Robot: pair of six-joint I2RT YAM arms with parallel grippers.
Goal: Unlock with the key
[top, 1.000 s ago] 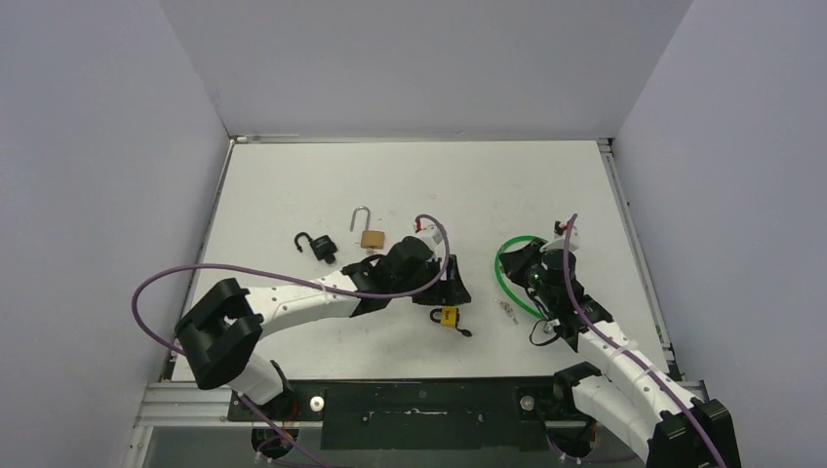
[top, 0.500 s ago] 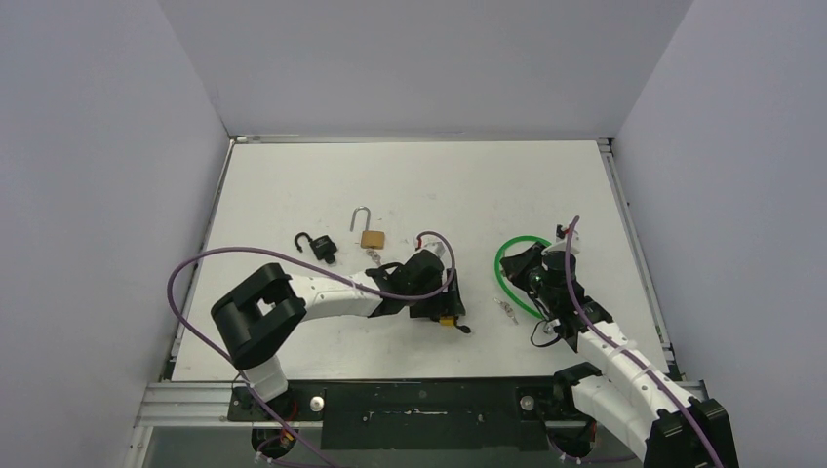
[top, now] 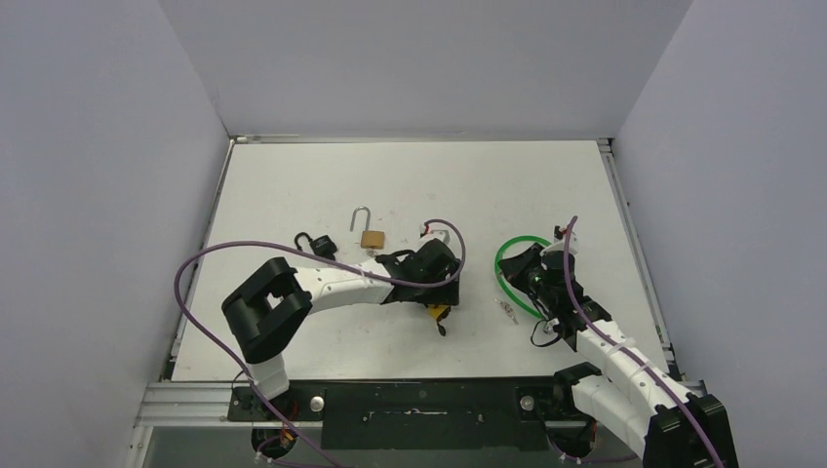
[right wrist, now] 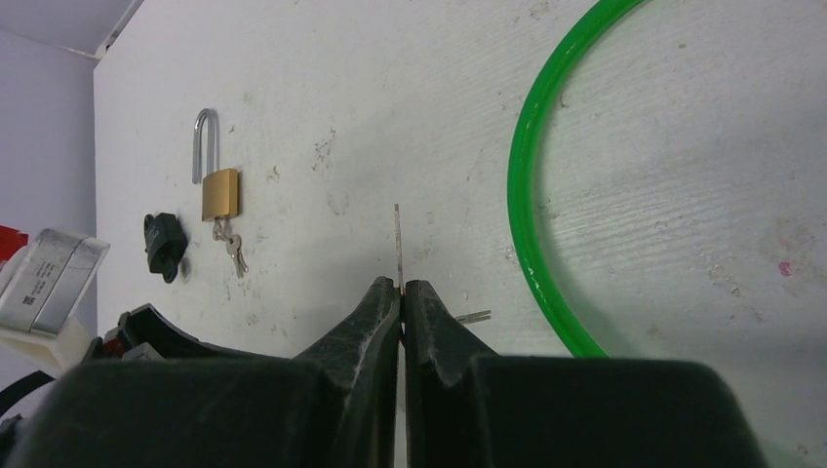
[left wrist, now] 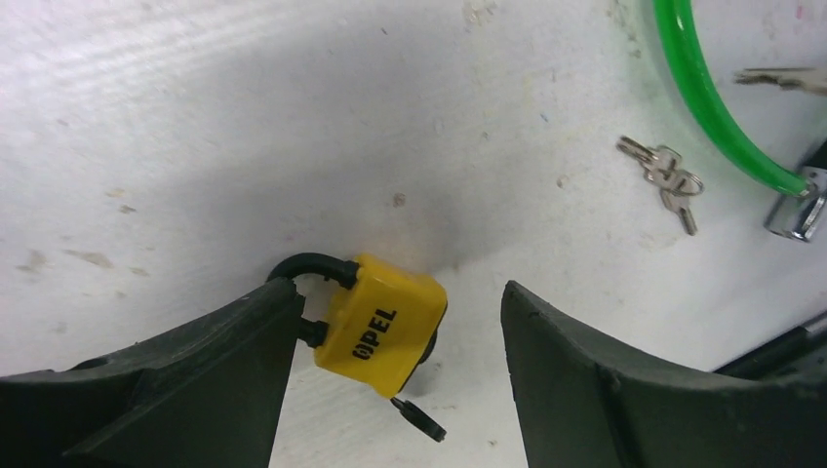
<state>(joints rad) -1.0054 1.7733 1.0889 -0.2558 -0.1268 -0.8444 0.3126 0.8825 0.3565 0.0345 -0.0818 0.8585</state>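
A yellow padlock (left wrist: 382, 322) with a black shackle lies on the white table, a black-headed key (left wrist: 421, 419) stuck in its underside. My left gripper (left wrist: 400, 292) is open and straddles it; the left finger (left wrist: 195, 380) is against the shackle and the right finger (left wrist: 605, 380) stands clear. From above, the padlock (top: 440, 313) shows just below the left gripper (top: 441, 292). My right gripper (right wrist: 402, 286) is shut on a thin metal key (right wrist: 398, 244) whose blade sticks out past the fingertips, beside the green cable loop (right wrist: 531, 195).
A brass padlock (top: 372, 237) with a raised shackle and a black padlock (top: 314, 244) lie behind the left arm. Loose keys (top: 507, 310) rest near the green loop (top: 509, 255). Grey walls enclose the table on three sides.
The left arm swung forward and down over the yellow padlock, its jaws widening slightly. The padlock turned, its key now pointing toward the near edge. The right arm stayed put.
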